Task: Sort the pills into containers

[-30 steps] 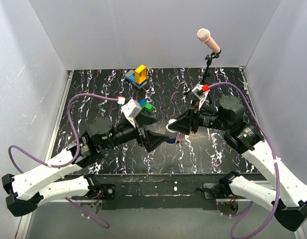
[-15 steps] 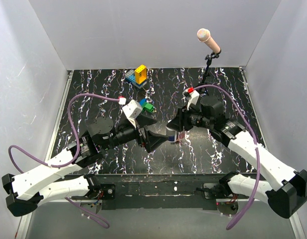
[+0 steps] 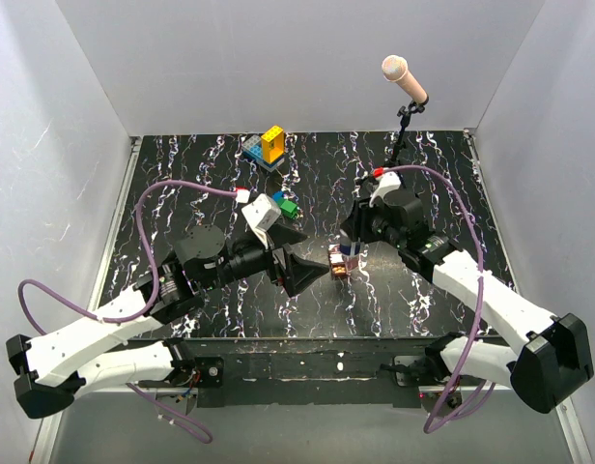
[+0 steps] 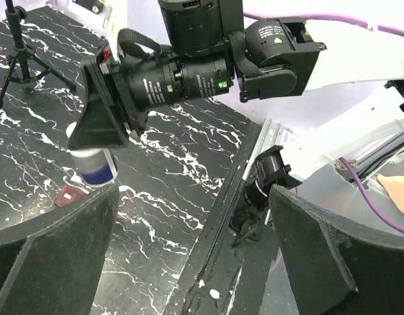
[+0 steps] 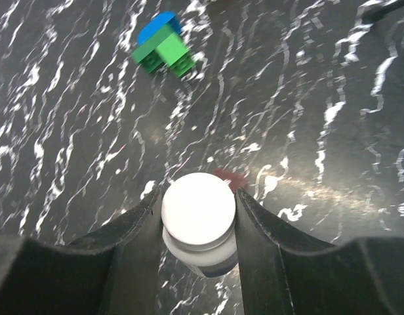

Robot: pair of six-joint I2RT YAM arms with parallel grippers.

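From above, the left gripper (image 3: 310,252) hangs well above the black marbled table (image 3: 182,184), its two fingers spread wide with nothing between them. Facing it, the right gripper (image 3: 348,247) points down at the middle of the table, and the little brown pill box (image 3: 336,265) sits on the tabletop right at its tip, between the two grippers. Toy blocks lie further back: a green and blue pair (image 3: 285,205) near the left arm and a yellow and blue stack (image 3: 269,145) by the far wall. A microphone stand (image 3: 402,116) is off to the right. The left wrist camera shows the right arm's fingers set over a small white bottle (image 4: 97,169), with the pill box flat on the table just beside it; whether the bottle's foot touches the table I can't tell. The right wrist camera looks straight down on the bottle's white cap (image 5: 199,209), both fingers pressed against its sides — pinching it — and the pill box peeks out just beyond, too blurred to show its compartments
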